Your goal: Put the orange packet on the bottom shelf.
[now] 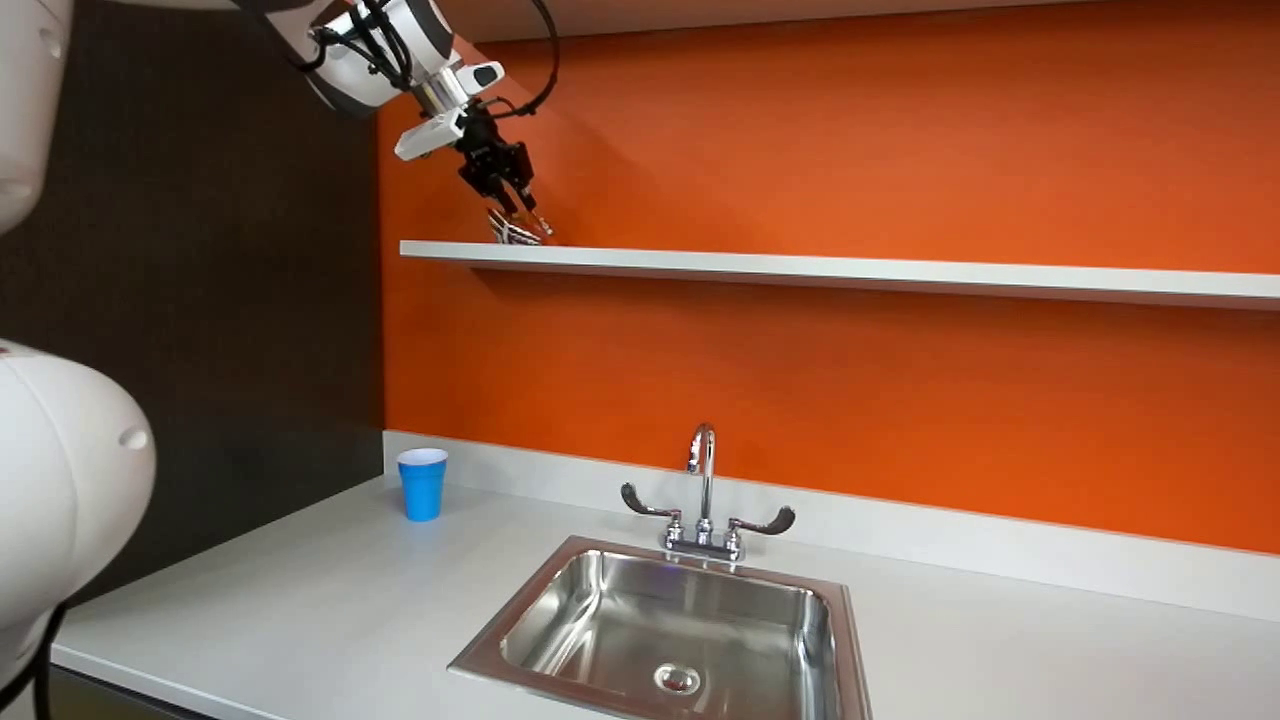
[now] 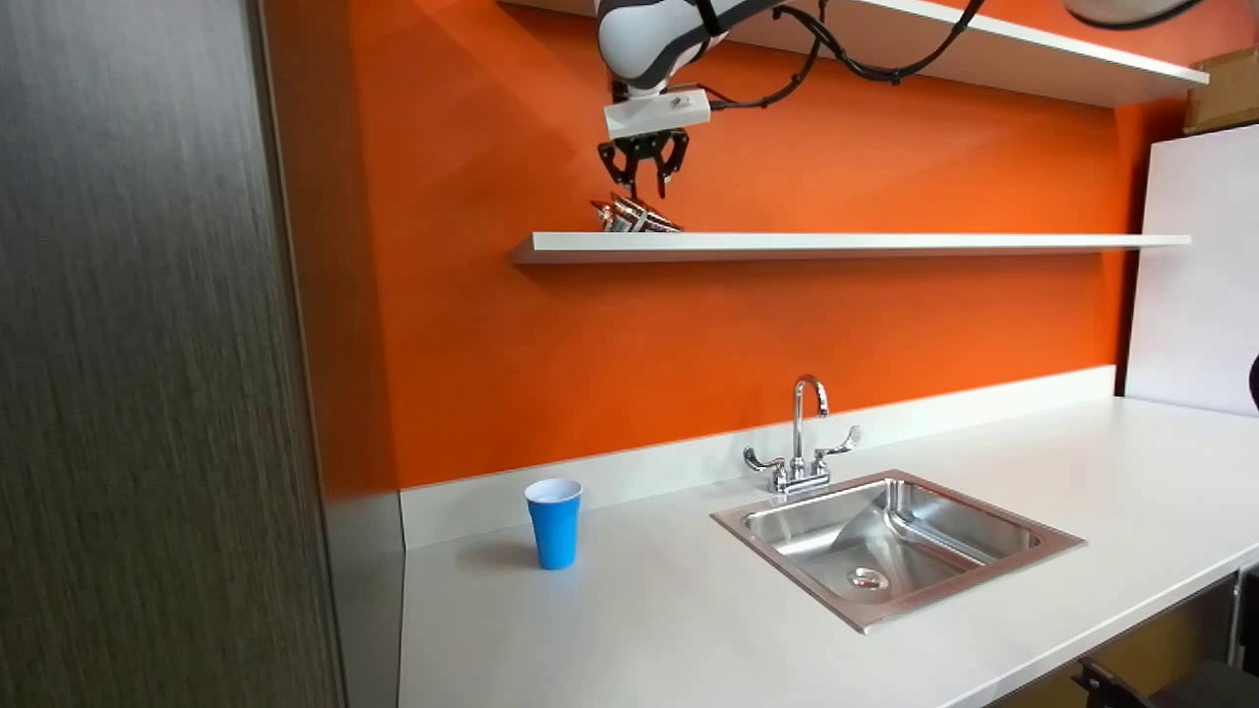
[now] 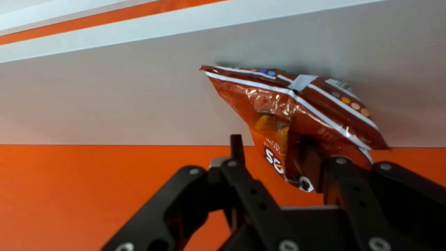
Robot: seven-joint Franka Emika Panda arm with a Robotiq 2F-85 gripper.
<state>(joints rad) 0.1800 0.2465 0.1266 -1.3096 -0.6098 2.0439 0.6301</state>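
Note:
The orange packet (image 3: 251, 94) is a crinkled, shiny orange-brown bag with white stripes. It rests on the bottom shelf (image 3: 104, 97) close to the shelf's end, and also shows in both exterior views (image 1: 512, 233) (image 2: 637, 216). The pale bottom shelf (image 1: 800, 266) also runs along the orange wall in an exterior view (image 2: 836, 243). My gripper (image 3: 273, 153) is open, with its fingers apart just above the packet in both exterior views (image 1: 520, 205) (image 2: 648, 189). In the wrist view the right finger overlaps the packet; whether they touch I cannot tell. The left finger is apart from it.
An upper shelf (image 2: 934, 49) hangs above the arm. Below are a countertop (image 2: 610, 629), a blue cup (image 2: 556, 526), a steel sink (image 1: 560, 590) and a faucet (image 1: 706, 490). A dark panel (image 1: 220, 300) stands beside the shelf's near end. A cardboard box (image 2: 1223, 90) is at the far side.

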